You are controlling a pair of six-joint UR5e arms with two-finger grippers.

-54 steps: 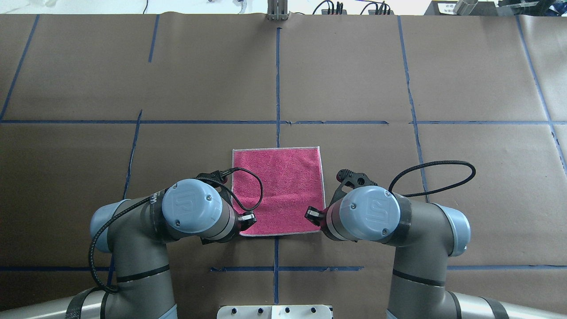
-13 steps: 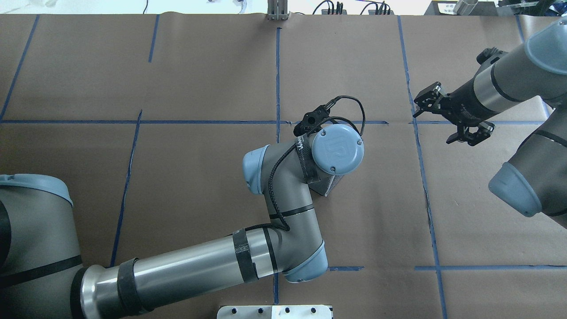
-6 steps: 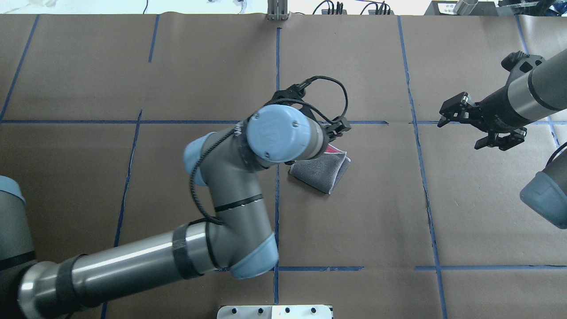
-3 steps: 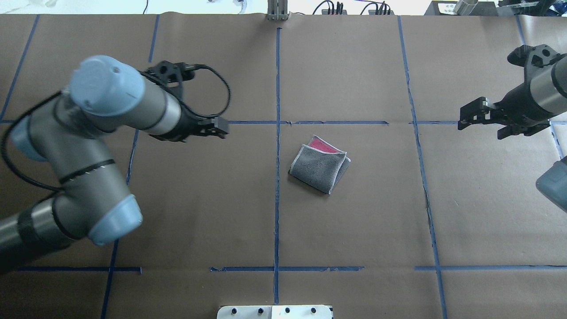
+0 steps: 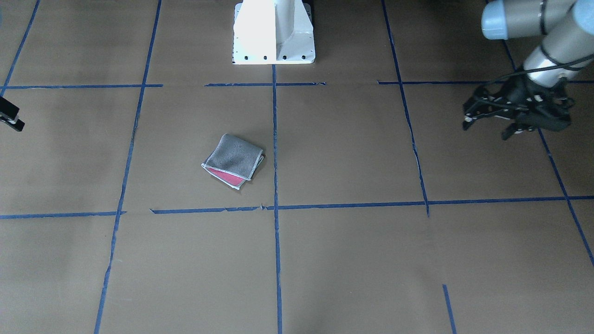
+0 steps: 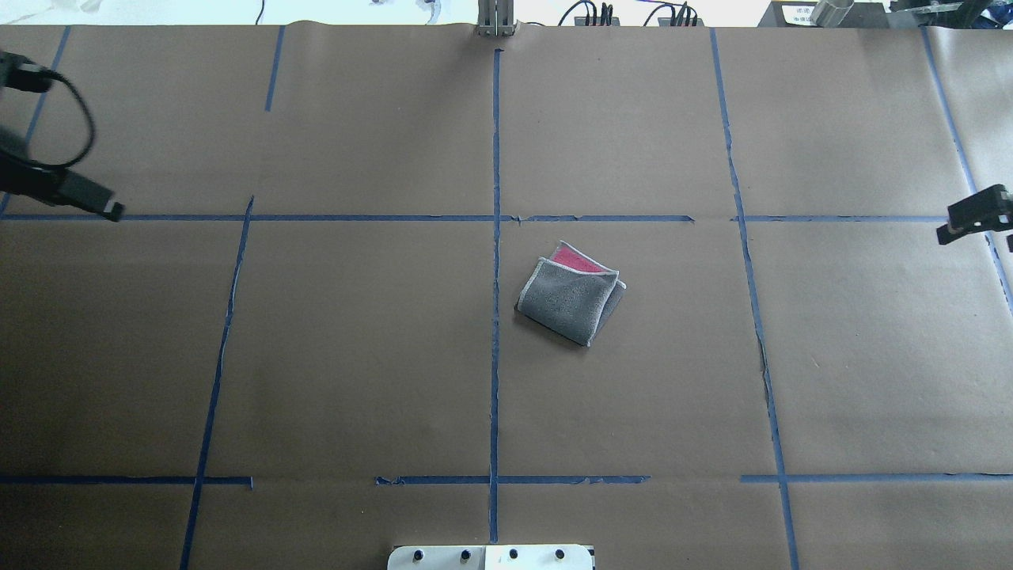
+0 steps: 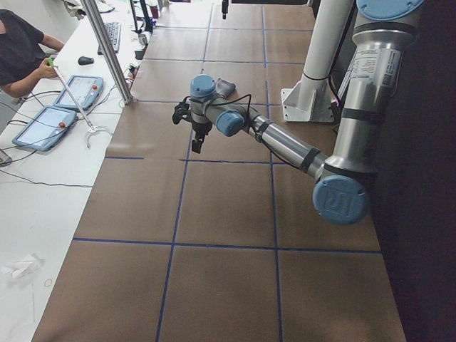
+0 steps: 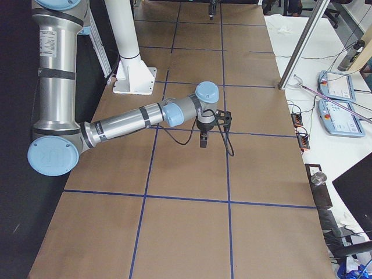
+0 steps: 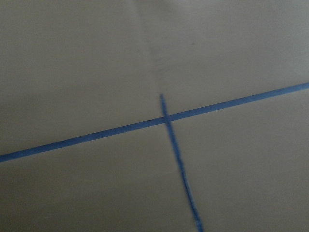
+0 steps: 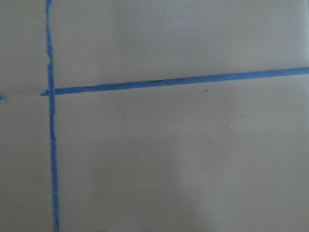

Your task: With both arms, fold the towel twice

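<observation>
The brown paper-covered worktop (image 6: 316,356) fills our views, split into squares by blue tape lines (image 6: 495,142). The left arm (image 7: 285,146) stretches out over the worktop's left end and the right arm (image 8: 128,122) over its right end. The white pedestal base (image 5: 274,32) stands between them at the robot's edge.

The towel (image 6: 570,297) lies near the middle of the worktop, just to the robot's right of the centre tape line. It is folded into a small, skewed square with the grey face up. A strip of pink shows along the edge farthest from the base.

We see the left end effector (image 5: 485,129) well apart from the towel, off to the robot's left. It hangs above bare paper with its fingers spread and nothing between them. The right end effector (image 6: 977,214) shows only in part at the frame edge, well away on the other side of the towel. It is released. Both wrist cameras show only paper and crossing tape.
</observation>
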